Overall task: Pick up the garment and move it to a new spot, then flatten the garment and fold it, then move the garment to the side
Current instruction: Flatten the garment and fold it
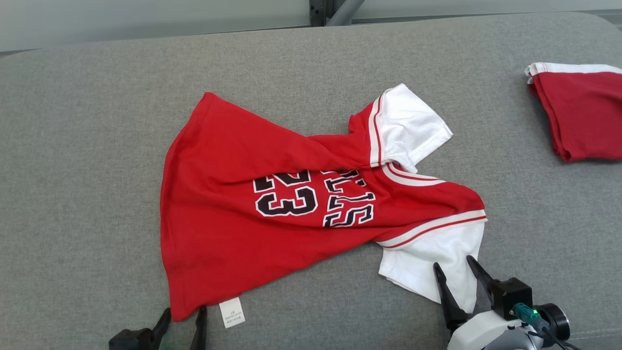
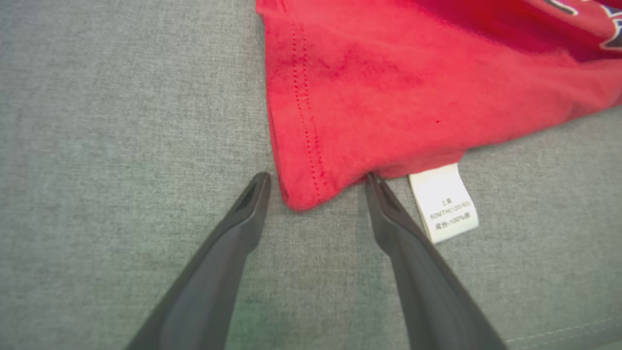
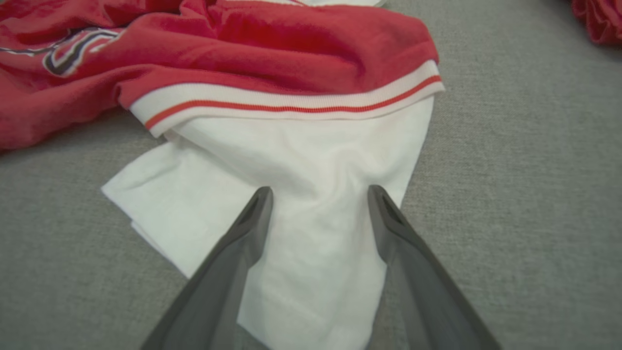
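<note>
Red shirt (image 1: 233, 214) lies crumpled on grey cloth (image 1: 87, 146). Nearest, its hem corner (image 2: 301, 189) pokes between the spread fingers of the left gripper (image 2: 317, 177), with the label (image 2: 444, 204) just right of them. The right gripper (image 3: 319, 188), likewise wide apart and gripping nothing, stands over the white sleeve (image 3: 311, 146). Beyond both spreads the shirt's body; a second garment (image 1: 583, 112) lies far off, right of the right gripper

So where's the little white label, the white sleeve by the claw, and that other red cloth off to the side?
white label (image 2: 444, 204), left wrist view, middle of the tag.
white sleeve (image 3: 311, 160), right wrist view, plain cloth just below the striped band.
other red cloth (image 1: 583, 112), head view, its red middle.
</note>
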Motion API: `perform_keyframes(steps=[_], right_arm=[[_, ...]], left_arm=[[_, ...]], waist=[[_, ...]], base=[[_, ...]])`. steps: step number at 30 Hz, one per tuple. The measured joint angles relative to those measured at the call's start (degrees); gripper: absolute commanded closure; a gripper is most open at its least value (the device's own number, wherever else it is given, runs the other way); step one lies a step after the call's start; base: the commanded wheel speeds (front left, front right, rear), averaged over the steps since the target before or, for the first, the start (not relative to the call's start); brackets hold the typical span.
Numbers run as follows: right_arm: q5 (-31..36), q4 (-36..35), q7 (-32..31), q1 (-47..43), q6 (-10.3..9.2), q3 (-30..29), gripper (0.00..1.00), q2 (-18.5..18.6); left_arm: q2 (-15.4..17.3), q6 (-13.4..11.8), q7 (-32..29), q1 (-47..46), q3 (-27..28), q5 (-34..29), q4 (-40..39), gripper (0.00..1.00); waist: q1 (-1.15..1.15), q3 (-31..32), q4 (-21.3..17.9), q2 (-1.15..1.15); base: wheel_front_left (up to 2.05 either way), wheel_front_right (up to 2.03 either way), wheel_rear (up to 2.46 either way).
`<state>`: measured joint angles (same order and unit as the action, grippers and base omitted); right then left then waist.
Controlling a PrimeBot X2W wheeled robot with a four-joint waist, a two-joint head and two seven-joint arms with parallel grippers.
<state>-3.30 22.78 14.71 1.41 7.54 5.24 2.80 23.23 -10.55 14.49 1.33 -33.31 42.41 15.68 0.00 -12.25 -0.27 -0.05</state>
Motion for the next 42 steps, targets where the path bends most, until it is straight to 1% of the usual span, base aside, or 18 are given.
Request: perform_keyframes(steps=[8,14,15,17,18,19,20,21,22,23,24,26,28,30,32,36,39,42], right_arm=[[-0.4,0.5,-0.5,-0.2,0.00,1.1,0.00,0.0],[-0.9,1.1,-0.8,-0.2,0.00,0.9,0.00,0.0],[-0.9,1.3,-0.9,-0.1,0.00,0.7,0.00,0.0],[-0.8,1.6,-1.4,-0.1,0.01,0.2,0.00,0.0],[-0.8,1.9,-1.8,0.0,0.02,-0.2,0.00,-0.1],[-0.7,2.1,-2.3,0.0,0.03,-0.6,0.00,-0.1],[-0.5,2.4,-2.8,0.0,0.08,-0.8,0.00,-0.1],[-0.6,2.6,-3.4,0.2,0.08,-0.8,0.00,-0.1],[-1.1,2.8,-4.1,0.3,0.08,-0.5,0.09,-0.1],[-1.6,2.9,-4.4,0.4,0.03,0.2,0.84,0.0],[-2.9,2.8,-4.5,0.5,0.00,0.9,1.00,0.1],[-6.7,2.4,-4.8,0.7,-0.03,1.9,1.00,0.2],[-11.1,0.9,-4.8,1.1,-0.02,2.3,1.00,0.2],[-16.1,-2.9,-4.8,1.7,-0.03,2.7,1.00,0.0],[-21.7,-8.7,-5.5,3.1,-0.04,2.9,1.00,0.0],[-33.3,-24.9,-9.6,3.6,-0.03,2.1,1.00,0.8],[-40.0,-37.2,-12.6,3.4,-0.07,-2.0,1.00,2.5],[-43.6,-46.7,-15.4,4.0,-0.07,-5.9,1.00,2.6]], left_arm=[[-1.5,3.1,0.3,-1.7,1.1,1.1,1.7,0.00],[-2.1,4.0,0.3,-2.1,1.0,1.4,2.1,0.00],[-2.2,4.2,0.2,-2.3,1.0,1.7,2.3,0.09],[-2.4,4.4,0.1,-2.6,1.0,1.9,2.5,0.55],[-2.4,4.5,-0.1,-2.7,1.0,2.0,2.6,0.73],[-2.4,4.5,-0.1,-2.8,1.0,2.2,2.8,0.94],[-2.4,4.7,-0.3,-2.9,1.0,2.7,2.9,1.00],[-2.4,5.1,-0.6,-3.1,0.9,3.0,3.0,1.00],[-2.4,5.5,-0.9,-3.2,0.8,3.1,3.1,1.00],[-2.6,5.8,-1.1,-3.2,0.7,3.5,3.0,1.00],[-2.6,6.1,-1.3,-3.2,0.8,4.0,2.9,1.00],[-2.6,6.9,-1.8,-3.1,1.2,5.2,2.2,1.00],[-2.7,8.1,-2.3,-2.6,2.1,7.7,0.2,1.00],[-2.0,9.3,-2.9,-2.2,3.1,9.2,-3.8,1.00],[-0.1,10.2,-4.0,-1.8,4.9,11.6,-9.6,1.00],[5.5,11.1,-7.0,-1.5,8.0,14.2,-26.1,1.00],[10.1,9.8,-9.3,-0.8,12.1,15.8,-38.3,1.00],[13.4,7.9,-11.5,-1.5,17.2,19.0,-48.1,1.00]], waist=[[0.00,0.1,-0.4,0.00],[0.00,0.1,-0.9,0.00],[0.00,0.1,-0.9,0.00],[0.00,0.0,-1.0,0.00],[0.00,0.0,-1.1,0.00],[0.00,-0.1,-1.1,0.00],[0.00,-0.2,-1.1,0.00],[0.00,-0.2,-1.1,0.00],[0.00,-0.2,-1.1,0.00],[0.00,-0.2,-1.0,0.00],[0.00,-0.1,-1.0,0.00],[0.00,0.1,-1.0,0.00],[0.00,0.4,-1.1,0.00],[0.00,0.7,-1.3,0.00],[0.00,1.1,-1.6,0.00],[0.00,2.0,-2.0,0.00],[0.00,2.2,-2.1,0.00],[0.00,1.6,-2.1,0.00]], base=[[0.00,0.00,0.00],[0.00,0.00,0.00],[0.00,0.00,0.00],[0.00,0.00,0.00],[0.00,0.00,0.00],[0.00,0.00,0.00],[0.00,0.00,0.00],[0.00,0.00,0.00],[0.00,0.00,0.00],[0.00,0.00,0.00],[0.00,0.00,0.00],[0.00,0.00,0.00],[0.00,0.00,0.00],[0.00,0.00,0.00],[0.00,0.00,0.00],[0.00,0.00,0.00],[0.00,0.00,0.00],[0.00,0.00,0.00]])
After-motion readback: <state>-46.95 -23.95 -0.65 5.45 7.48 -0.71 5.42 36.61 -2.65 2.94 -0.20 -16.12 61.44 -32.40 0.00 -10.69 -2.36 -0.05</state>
